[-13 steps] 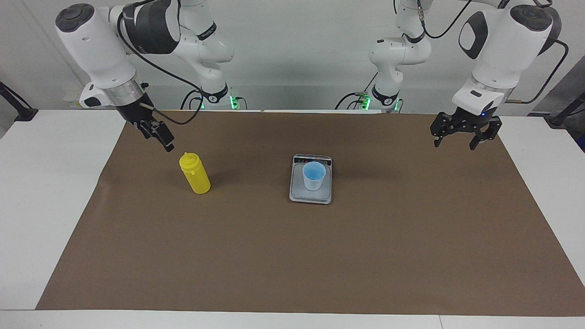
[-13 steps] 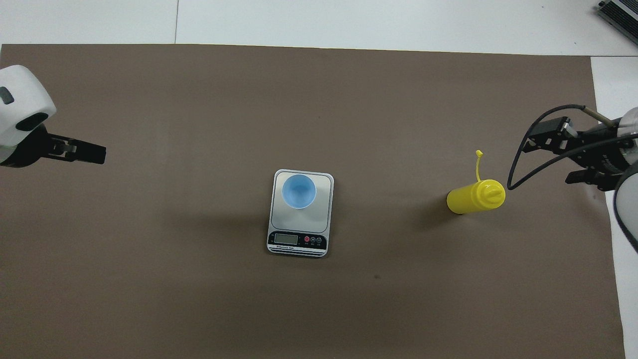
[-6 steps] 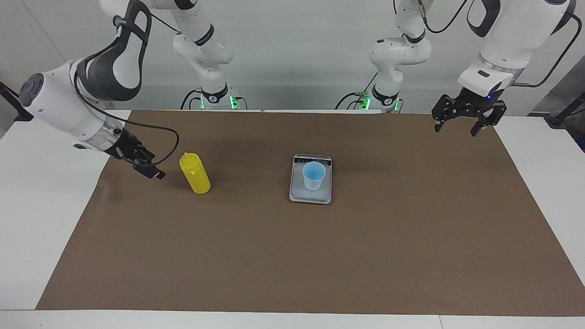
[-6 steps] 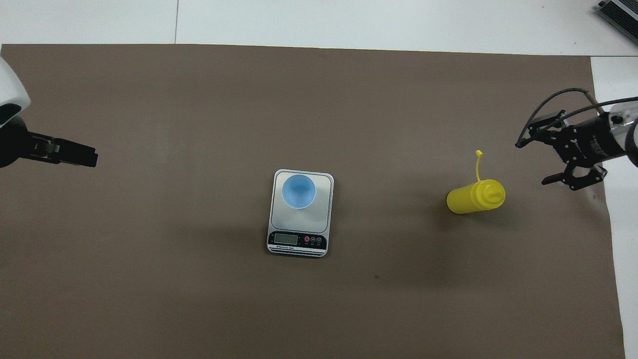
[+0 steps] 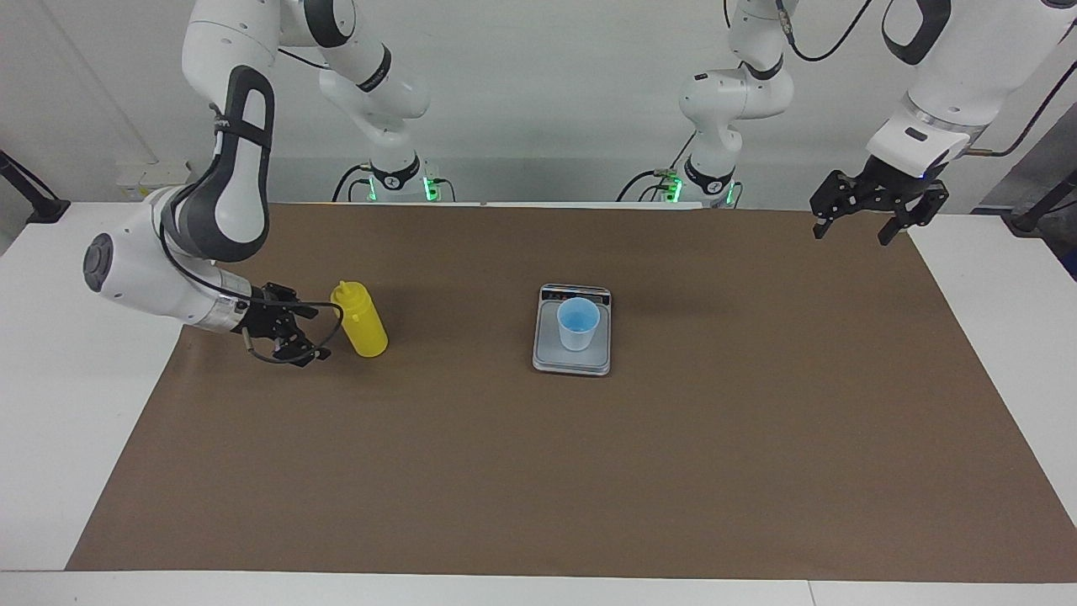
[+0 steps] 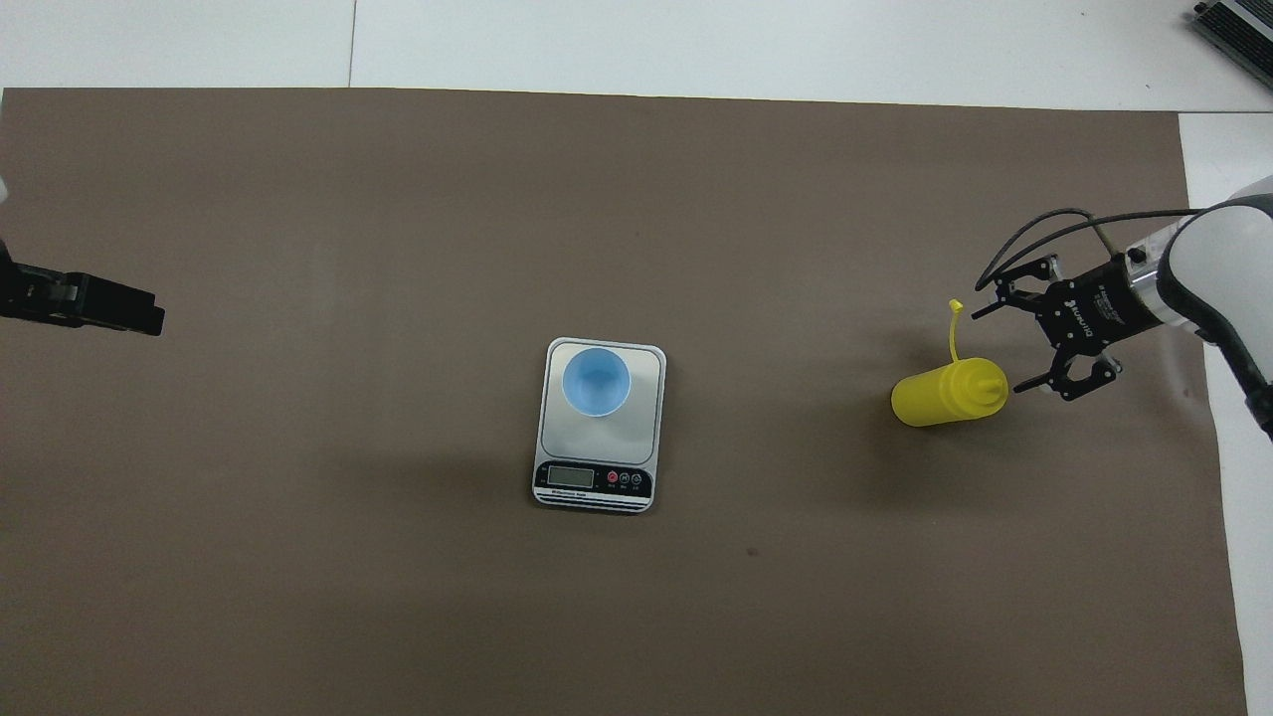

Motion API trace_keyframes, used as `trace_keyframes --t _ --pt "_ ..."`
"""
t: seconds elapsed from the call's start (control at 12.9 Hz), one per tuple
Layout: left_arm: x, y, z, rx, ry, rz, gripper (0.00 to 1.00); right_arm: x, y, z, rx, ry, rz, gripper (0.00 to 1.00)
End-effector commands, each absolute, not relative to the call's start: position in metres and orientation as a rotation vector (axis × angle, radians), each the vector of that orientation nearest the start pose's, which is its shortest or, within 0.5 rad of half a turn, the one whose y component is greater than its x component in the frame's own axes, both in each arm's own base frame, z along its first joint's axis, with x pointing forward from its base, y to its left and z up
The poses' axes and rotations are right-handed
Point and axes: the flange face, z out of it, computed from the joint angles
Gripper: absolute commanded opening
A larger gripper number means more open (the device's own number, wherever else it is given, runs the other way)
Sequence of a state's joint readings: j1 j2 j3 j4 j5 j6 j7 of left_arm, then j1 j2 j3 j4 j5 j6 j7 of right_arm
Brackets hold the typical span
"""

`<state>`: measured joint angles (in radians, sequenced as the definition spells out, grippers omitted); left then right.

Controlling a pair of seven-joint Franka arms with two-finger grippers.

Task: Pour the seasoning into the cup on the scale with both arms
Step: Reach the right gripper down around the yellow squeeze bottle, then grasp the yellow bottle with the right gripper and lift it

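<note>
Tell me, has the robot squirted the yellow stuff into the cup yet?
Not yet. Done: the cup sits on the scale. In hand: the right gripper, open, is beside the upright yellow bottle, not holding it. Left: grabbing, carrying, pouring. The left gripper waits, open.

I work in a robot lab. My two white arms (image 5: 210, 210) are bolted at the edge of a plain white table (image 5: 50, 379), their bases (image 5: 395, 181) lit green, black cables (image 5: 841, 34) looping off them. A brown mat (image 5: 538, 471) covers the table, bare white walls (image 5: 547, 101) stand around it, and a stand leg (image 5: 29, 198) sits at the side.
</note>
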<state>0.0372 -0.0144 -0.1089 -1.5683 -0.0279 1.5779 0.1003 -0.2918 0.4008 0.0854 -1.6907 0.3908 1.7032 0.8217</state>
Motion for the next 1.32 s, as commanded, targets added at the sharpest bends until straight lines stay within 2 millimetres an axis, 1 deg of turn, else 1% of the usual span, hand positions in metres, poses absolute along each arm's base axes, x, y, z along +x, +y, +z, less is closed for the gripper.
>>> trace_keyframes --t 0.0,0.16,0.31,0.47,0.54,0.62,0.7,0.78,0.93,1.01,1.09,1.16,1.24 --pt "0.553 -0.042 0.639 -3.169 0.274 -0.035 1.0 0.6 -0.1 0.323 -2.172 1.581 0.803 1.0" --pt "0.552 -0.043 0.639 -3.168 0.282 -0.033 1.0 0.592 -0.09 0.314 -2.11 1.576 0.858 1.0" --pt "0.551 -0.043 0.637 -3.168 0.279 -0.026 1.0 0.579 -0.083 0.306 -2.063 1.576 0.912 1.0" --pt "0.551 -0.043 0.637 -3.168 0.281 -0.028 1.0 0.569 -0.073 0.302 -1.984 1.575 0.962 1.0" --pt "0.551 -0.043 0.638 -3.168 0.281 -0.028 1.0 0.566 -0.069 0.301 -1.972 1.574 0.975 1.0" --pt "0.55 -0.043 0.638 -3.169 0.272 -0.033 1.0 0.567 -0.063 0.302 -1.979 1.57 0.975 0.76" --pt "0.551 -0.043 0.639 -3.169 0.264 -0.035 1.0 0.571 -0.051 0.306 -1.982 1.582 0.976 0.33" --pt "0.551 -0.042 0.639 -3.171 0.245 -0.035 1.0 0.574 -0.038 0.311 -1.949 1.629 0.984 0.0" --pt "0.551 -0.042 0.639 -3.169 0.245 -0.037 1.0 0.585 -0.002 0.337 -1.925 1.758 0.9 0.0" --pt "0.551 -0.043 0.639 -3.17 0.25 -0.037 1.0 0.591 0.031 0.349 -1.897 1.854 0.865 0.0" --pt "0.551 -0.042 0.638 -3.169 0.252 -0.035 1.0 0.595 0.073 0.361 -1.898 1.935 0.79 0.0" --pt "0.551 -0.042 0.637 -3.169 0.254 -0.03 1.0 0.598 0.104 0.37 -1.909 2.003 0.705 0.0" --pt "0.55 -0.043 0.635 -3.168 0.257 -0.025 1.0 0.598 0.149 0.378 -1.968 2.056 0.591 0.0"
